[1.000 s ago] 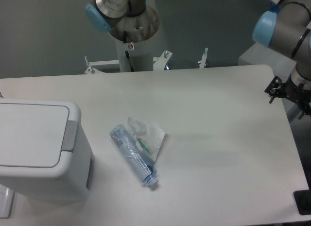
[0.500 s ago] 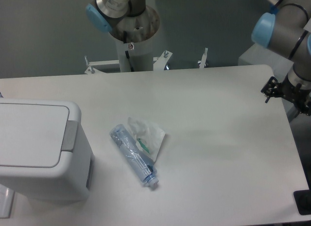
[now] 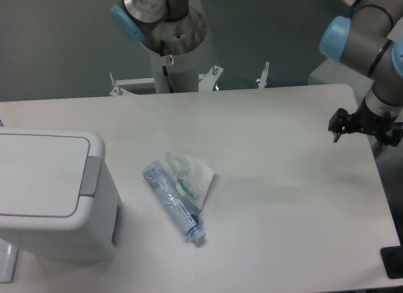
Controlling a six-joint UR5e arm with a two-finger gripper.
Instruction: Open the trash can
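Note:
The trash can (image 3: 53,192) is a large boxy white bin at the left edge of the table. Its flat white lid (image 3: 38,173) lies shut, with a grey tab (image 3: 90,175) on the right rim. My gripper (image 3: 339,124) hangs over the table's far right side, well away from the bin, with nothing seen in it. It is small and dark, and I cannot tell whether its fingers are open or shut.
A crushed clear plastic bottle (image 3: 173,200) lies in the middle of the white table (image 3: 283,198), beside a crumpled clear wrapper (image 3: 191,174). A second arm's base (image 3: 170,28) stands behind the far table edge. A small black object (image 3: 393,261) sits at the front right corner.
My gripper has moved left, from the table's right edge to further over the table. The trash can, bottle and wrapper have not moved.

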